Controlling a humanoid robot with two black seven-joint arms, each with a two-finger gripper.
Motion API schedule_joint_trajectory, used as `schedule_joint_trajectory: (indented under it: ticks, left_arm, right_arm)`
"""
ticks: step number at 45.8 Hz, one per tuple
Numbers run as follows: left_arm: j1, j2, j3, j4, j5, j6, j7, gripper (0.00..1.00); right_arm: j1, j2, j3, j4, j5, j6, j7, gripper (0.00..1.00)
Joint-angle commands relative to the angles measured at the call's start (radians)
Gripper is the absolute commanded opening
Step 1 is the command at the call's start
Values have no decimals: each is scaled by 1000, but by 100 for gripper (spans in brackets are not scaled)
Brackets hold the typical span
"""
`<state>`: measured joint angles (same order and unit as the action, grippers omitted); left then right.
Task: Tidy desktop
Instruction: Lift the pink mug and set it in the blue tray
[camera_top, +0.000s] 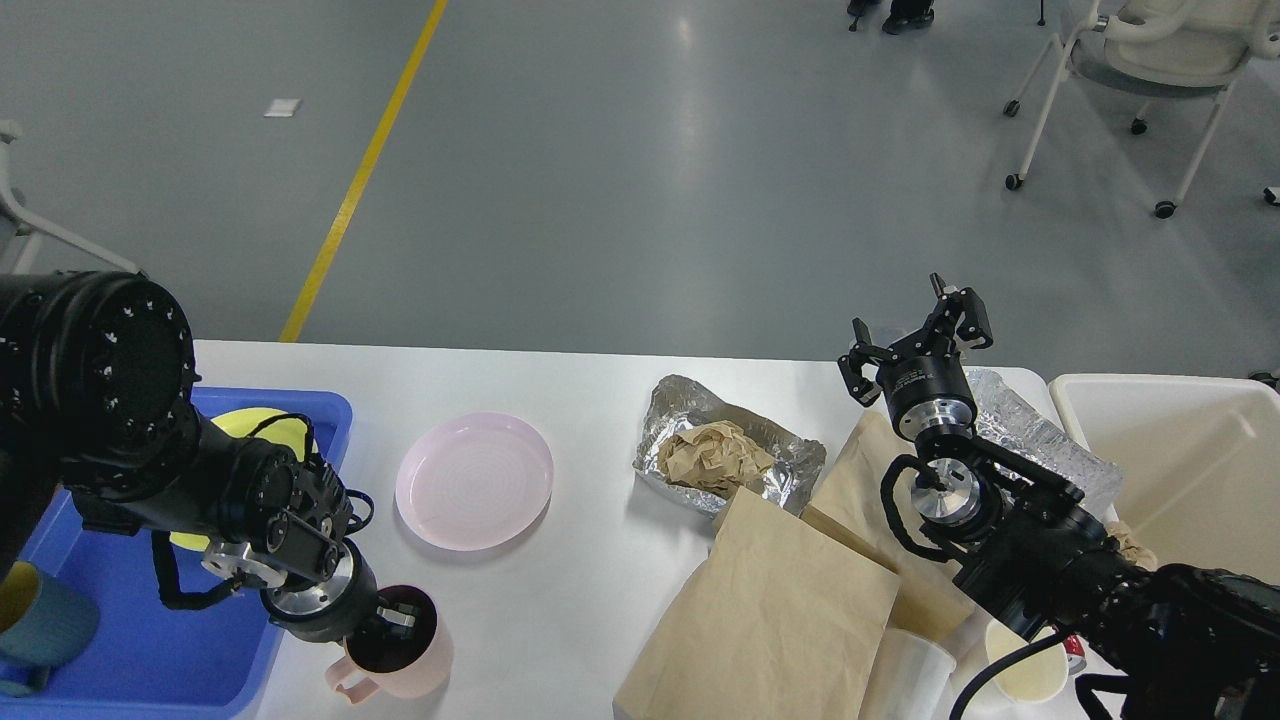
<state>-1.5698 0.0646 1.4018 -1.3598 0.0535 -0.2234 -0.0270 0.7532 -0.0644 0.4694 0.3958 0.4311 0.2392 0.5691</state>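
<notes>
Though no brand, label or writing can be read on anything, the red spot on a small can (1072, 650) near the right arm is too small to make out. At the lower left, the left claw (398, 618) dips into the mouth of a pink mug (400, 660) standing on the desk (560, 600) just beside the blue tray (150, 660); its fingers sit inside the dark opening at the rim, but whether they pinch the wall cannot be told. That arm comes in from the left edge over the tray and bends down to the mug. Raised above the far right part of the desk, the right claw (915, 335) has its fingers spread apart, holding nothing and touching nothing. Its arm climbs from the lower right corner, wrist pointing up and away, passing over brown paper bags (780, 610) and a paper cup (1025, 670). White and wide, the desk fills the lower half of the view. On it lie a pink plate (473, 480), near the tray, and a foil wrap (735, 455) with crumpled brown paper (712, 455) inside, touching the bags. A yellow plate (245, 425) lies in the tray, and a teal cup (40, 625) stands at its left. An off-white bin (1180, 460) sits at the right edge, with crinkled clear plastic (1040, 440) beside it.
</notes>
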Motion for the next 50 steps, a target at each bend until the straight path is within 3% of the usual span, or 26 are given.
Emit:
schedule_joint_trajectory:
  ticks: [1, 7, 11, 15, 25, 35, 42, 50]
  left_arm:
    - [-93, 43, -1, -5, 6, -155, -2, 0]
    - [-254, 99, 3, -5, 19, -345, -31, 0]
    - [-396, 113, 12, 1, 38, -552, -89, 0]
    - [-527, 158, 0, 5, 86, -735, -110, 0]
    - [-690, 257, -15, 5, 158, -737, -110, 0]
    - [-579, 264, 42, 7, 169, -737, -106, 0]
    - [-411, 261, 106, 7, 174, -525, -100, 0]
    - [-267, 262, 137, 21, 177, -375, -87, 0]
  right_arm:
    - [0, 0, 0, 0, 0, 0, 0, 100]
    - [0, 0, 0, 0, 0, 0, 0, 100]
    - [0, 0, 0, 0, 0, 0, 0, 100]
    - [0, 0, 0, 0, 0, 0, 0, 100]
    - [2, 0, 0, -2, 0, 0, 0, 100]
    - [2, 0, 0, -2, 0, 0, 0, 100]
    - [2, 0, 0, -2, 0, 0, 0, 100]
    - [2, 0, 0, -2, 0, 0, 0, 100]
